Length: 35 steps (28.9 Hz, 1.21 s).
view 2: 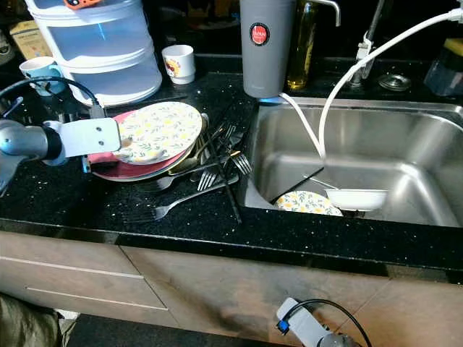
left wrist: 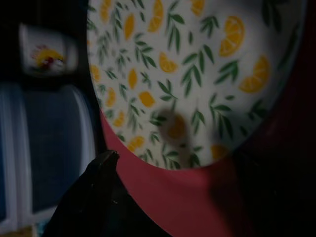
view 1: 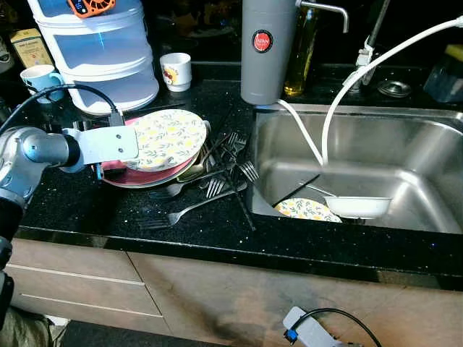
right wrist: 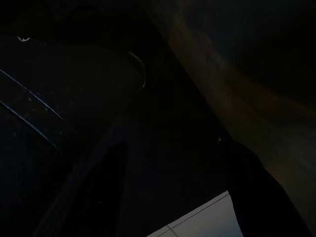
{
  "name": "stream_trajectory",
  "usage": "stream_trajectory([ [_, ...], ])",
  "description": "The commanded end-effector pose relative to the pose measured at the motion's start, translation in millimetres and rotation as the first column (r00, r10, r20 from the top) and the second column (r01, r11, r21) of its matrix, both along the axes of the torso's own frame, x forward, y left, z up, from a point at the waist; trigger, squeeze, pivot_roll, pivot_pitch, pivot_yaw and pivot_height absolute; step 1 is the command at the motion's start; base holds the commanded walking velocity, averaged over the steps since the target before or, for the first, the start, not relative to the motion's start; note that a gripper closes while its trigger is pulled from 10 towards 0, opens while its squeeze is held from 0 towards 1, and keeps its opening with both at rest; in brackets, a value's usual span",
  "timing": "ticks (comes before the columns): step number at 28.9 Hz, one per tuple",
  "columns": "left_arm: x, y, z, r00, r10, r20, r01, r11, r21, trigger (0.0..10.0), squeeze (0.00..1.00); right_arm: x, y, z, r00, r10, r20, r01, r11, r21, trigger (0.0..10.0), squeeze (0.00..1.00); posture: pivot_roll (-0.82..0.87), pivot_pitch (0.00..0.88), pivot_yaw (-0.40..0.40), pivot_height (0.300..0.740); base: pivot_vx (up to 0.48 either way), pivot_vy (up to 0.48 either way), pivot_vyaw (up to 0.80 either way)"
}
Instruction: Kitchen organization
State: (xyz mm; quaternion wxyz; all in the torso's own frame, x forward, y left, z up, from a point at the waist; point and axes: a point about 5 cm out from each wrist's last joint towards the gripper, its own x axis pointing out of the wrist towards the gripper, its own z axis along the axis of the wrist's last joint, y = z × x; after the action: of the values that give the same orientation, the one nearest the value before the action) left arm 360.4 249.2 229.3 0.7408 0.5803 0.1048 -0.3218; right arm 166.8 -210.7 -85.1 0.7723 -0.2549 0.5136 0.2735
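The lemon-patterned plate (view 1: pixel 168 137) was stacked on a pink plate (view 1: pixel 134 177) just left of the sink (view 1: pixel 362 166). The left gripper (left wrist: pixel 106 163) was held at its rim, finger spread not discernible. Glazed ceramic was judged stiff, slippery and breakable, best pinched at the rim.

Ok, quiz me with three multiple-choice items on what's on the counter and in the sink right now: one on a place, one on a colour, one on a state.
1. Where does the white oval bowl sit?
A. In the steel sink
B. On the black counter
C. On the plate stack

2. What colour is the plate under the round lemon-patterned plate?
A. Blue
B. Pink-red
C. Green

3. How do the metal forks lie?
A. In a cup
B. Loose on the black speckled counter
C. In the sink

Answers: 1 A, it rests on the basin floor; 2 B, a pink-red rim shows beneath; 3 B, they lie scattered beside the stack.
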Motion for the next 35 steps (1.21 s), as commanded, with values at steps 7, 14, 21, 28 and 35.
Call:
stream_trajectory([
  [7, 7.4, -10.2, -28.6, 0.997, -0.024, 0.073, 0.021, 0.999, 0.045, 10.0, 0.00, -0.3, 0.5, -0.2, 1.000, -0.012, 0.005, 0.012, 1.000, 0.008, 10.0, 0.00, -0.01, 0.024, 0.024, 0.740, 0.000, 0.000, 0.00],
  [14, 5.0, -17.0, -43.9, 0.996, -0.064, 0.060, 0.065, 0.998, -0.012, 10.0, 0.00, -0.7, 0.1, -0.2, 1.000, -0.013, 0.006, 0.013, 1.000, 0.007, 10.0, 0.00, -0.02, 0.027, 0.022, 0.740, 0.000, 0.000, 0.00],
  [21, -3.4, -34.1, -58.2, 0.981, -0.192, -0.016, 0.189, 0.975, -0.119, 10.0, 0.00, -1.0, -0.3, -0.3, 1.000, -0.013, 0.005, 0.013, 1.000, 0.007, 10.0, 0.00, -0.02, 0.030, 0.020, 0.740, 0.000, 0.000, 0.00],
  [28, 0.0, -35.1, -60.4, 0.978, -0.205, 0.032, 0.206, 0.978, -0.024, 10.0, 0.00, -1.0, -0.3, -0.3, 1.000, -0.015, 0.005, 0.015, 1.000, 0.007, 10.0, 0.00, -0.02, 0.031, 0.021, 0.740, 0.000, 0.000, 0.00],
  [35, 8.2, -32.9, -49.5, 0.970, -0.178, 0.166, 0.173, 0.984, 0.046, 10.0, 0.00, -0.9, 0.0, -0.3, 1.000, -0.018, 0.006, 0.018, 1.000, 0.011, 10.0, 0.00, -0.02, 0.031, 0.021, 0.740, 0.000, 0.000, 0.00],
])
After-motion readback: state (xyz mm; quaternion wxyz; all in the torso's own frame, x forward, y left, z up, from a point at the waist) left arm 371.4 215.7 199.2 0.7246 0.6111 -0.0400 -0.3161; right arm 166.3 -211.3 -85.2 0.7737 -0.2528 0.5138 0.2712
